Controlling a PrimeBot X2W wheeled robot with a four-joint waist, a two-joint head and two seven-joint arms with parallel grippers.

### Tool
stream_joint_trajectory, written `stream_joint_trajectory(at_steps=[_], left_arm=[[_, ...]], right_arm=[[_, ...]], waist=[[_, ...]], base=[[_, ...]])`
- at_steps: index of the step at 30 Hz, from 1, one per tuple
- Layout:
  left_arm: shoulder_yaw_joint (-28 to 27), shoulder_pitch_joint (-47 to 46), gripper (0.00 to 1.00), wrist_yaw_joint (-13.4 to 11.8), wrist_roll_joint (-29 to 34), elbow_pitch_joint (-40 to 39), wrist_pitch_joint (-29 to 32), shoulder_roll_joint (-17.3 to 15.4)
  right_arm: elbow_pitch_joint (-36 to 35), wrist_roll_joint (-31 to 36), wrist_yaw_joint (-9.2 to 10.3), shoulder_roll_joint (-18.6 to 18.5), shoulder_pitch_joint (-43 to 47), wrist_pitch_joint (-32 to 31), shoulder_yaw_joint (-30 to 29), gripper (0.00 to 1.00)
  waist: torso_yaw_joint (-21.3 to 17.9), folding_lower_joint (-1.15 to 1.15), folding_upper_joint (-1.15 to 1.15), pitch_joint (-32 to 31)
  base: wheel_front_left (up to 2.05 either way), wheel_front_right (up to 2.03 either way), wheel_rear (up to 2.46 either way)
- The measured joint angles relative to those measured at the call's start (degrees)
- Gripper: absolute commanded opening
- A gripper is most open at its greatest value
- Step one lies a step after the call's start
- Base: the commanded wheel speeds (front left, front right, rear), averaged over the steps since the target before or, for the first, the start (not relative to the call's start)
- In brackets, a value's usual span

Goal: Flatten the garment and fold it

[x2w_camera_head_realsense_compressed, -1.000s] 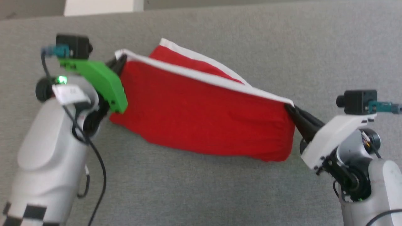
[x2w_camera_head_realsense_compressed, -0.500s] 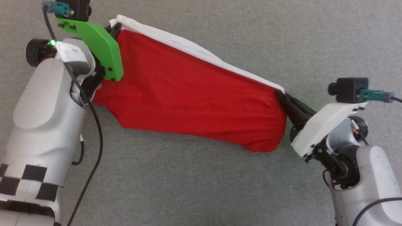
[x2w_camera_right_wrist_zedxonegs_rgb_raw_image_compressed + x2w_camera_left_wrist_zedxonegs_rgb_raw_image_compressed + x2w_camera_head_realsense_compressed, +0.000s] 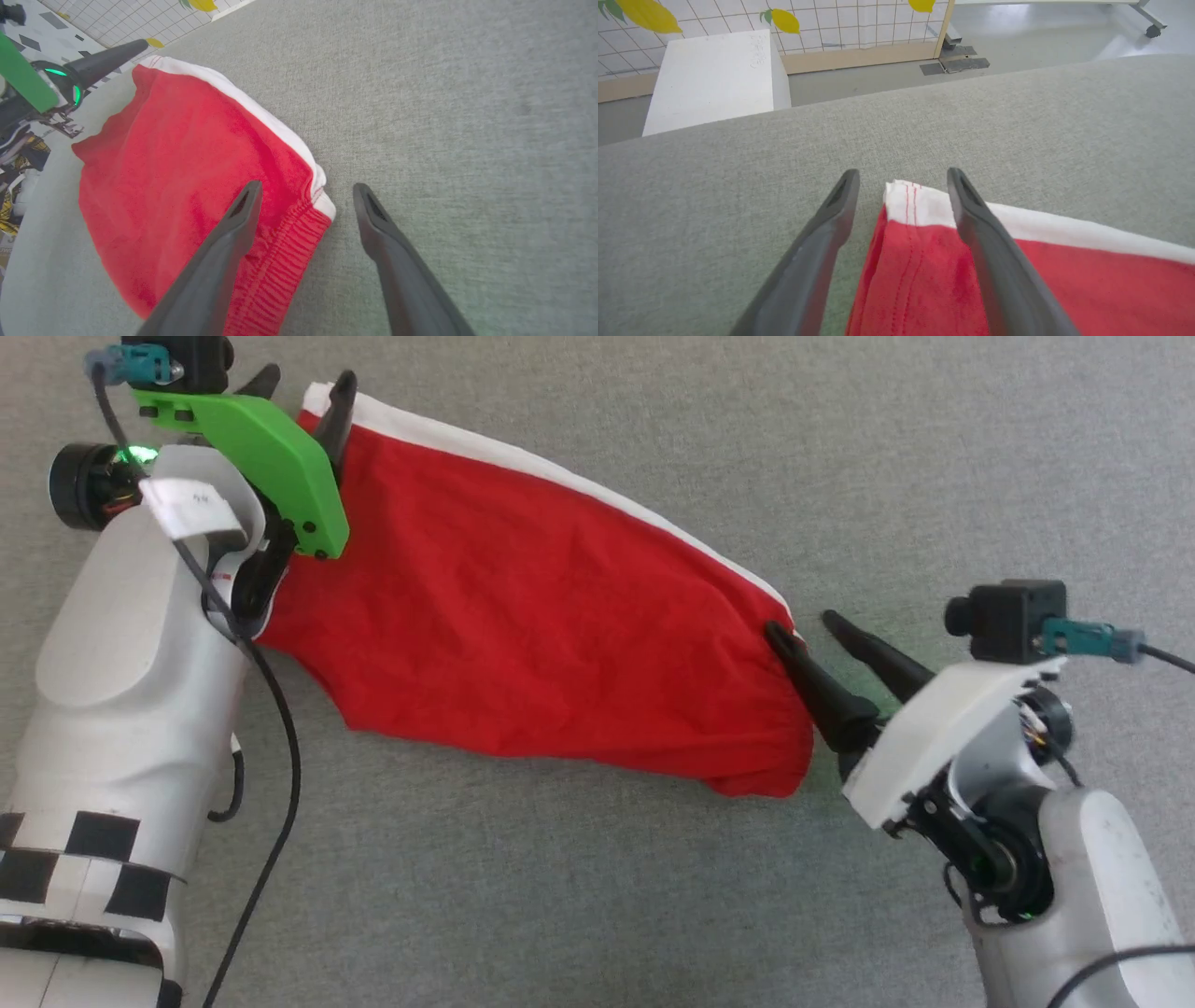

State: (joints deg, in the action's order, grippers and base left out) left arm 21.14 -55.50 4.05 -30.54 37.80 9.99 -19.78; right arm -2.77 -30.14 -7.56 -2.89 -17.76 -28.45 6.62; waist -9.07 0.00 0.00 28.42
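Observation:
The garment [image 3: 523, 607], red shorts with a white side stripe, lies folded in half on the grey surface, running from upper left to lower right. My left gripper [image 3: 303, 383] stands open over its upper left corner [image 3: 908, 200], one finger over the cloth and one beside it. Over the gathered waistband corner [image 3: 299, 219] at the lower right, my right gripper [image 3: 805, 623] is open too, with the corner between its spread fingers and nothing held.
The grey felt-covered table [image 3: 840, 448] extends around the shorts on all sides. Beyond its far edge in the left wrist view are a white box [image 3: 710, 79] and a tiled wall with yellow leaves.
Both grippers have opened and let go of the shorts' corners. The cloth, held stretched a moment ago, now lies slack on the table. The head camera has tilted down.

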Motion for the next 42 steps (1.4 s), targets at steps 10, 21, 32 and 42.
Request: stream_joint_trajectory(at_steps=[10, 21, 32, 42], left_arm=[[-1.48, 9.85, 1.0, -0.56, 1.91, -6.12, -19.36, -2.41], [-7.76, 33.55, 1.0, -8.9, -0.62, -24.01, -23.07, -5.59], [-7.73, 41.38, 1.0, -12.95, -2.08, -36.96, -18.35, -5.97], [-5.43, 41.4, 1.0, -12.67, -2.83, -36.79, -14.95, -6.04]], right_arm=[[-10.74, 19.07, 0.0, -0.05, 9.72, -5.15, -6.32, 1.0], [-8.95, 18.41, -0.01, -0.02, 13.42, -12.41, -1.31, 1.0], [12.3, 20.61, -0.01, 0.0, 0.71, -13.78, 0.67, 1.0], [20.11, 21.4, 0.0, -0.18, -5.63, -15.15, 3.89, 0.0]], waist=[[2.24, 0.0, 0.0, -6.29], [5.13, 0.0, 0.0, -12.92], [8.54, 0.0, 0.0, -12.7], [9.36, 0.0, 0.0, -11.86]], base=[[0.0, 0.0, 0.0], [0.0, 0.0, 0.0], [0.0, 0.0, 0.0], [0.0, 0.0, 0.0]])
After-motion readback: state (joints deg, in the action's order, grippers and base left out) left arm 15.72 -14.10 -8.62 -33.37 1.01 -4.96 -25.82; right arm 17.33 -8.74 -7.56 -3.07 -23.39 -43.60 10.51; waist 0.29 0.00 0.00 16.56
